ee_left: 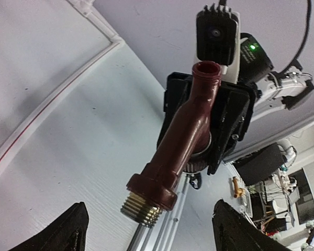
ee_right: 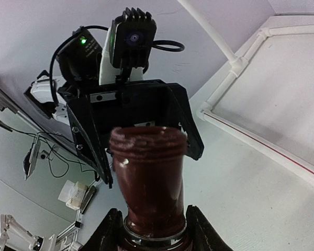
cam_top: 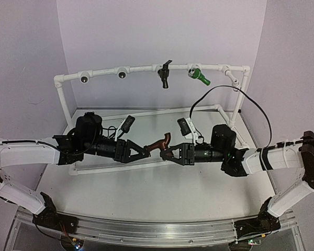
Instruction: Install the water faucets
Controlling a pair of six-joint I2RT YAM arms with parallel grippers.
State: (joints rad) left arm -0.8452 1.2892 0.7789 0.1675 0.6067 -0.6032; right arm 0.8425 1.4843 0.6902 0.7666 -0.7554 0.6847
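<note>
A reddish-brown water faucet (cam_top: pixel 161 142) hangs above the table's middle between my two grippers. My right gripper (cam_top: pixel 168 153) is shut on its lower body, fingers (ee_right: pixel 105 230) pressed to both sides of the faucet (ee_right: pixel 149 178). My left gripper (cam_top: pixel 145 150) stands open just left of it. In the left wrist view its fingertips (ee_left: pixel 68 232) flank the brass threaded end of the faucet (ee_left: pixel 180 138) without touching it. A black faucet (cam_top: pixel 165 73) and a green faucet (cam_top: pixel 200 76) sit in the top bar of the white pipe frame (cam_top: pixel 141 68).
Open tee sockets (cam_top: pixel 85 78) (cam_top: pixel 122 74) show on the left of the top bar, a white faucet at its right. The frame's base pipes (cam_top: pixel 220 111) lie on the table behind the arms. A black cable (cam_top: pixel 251 102) loops over the right arm.
</note>
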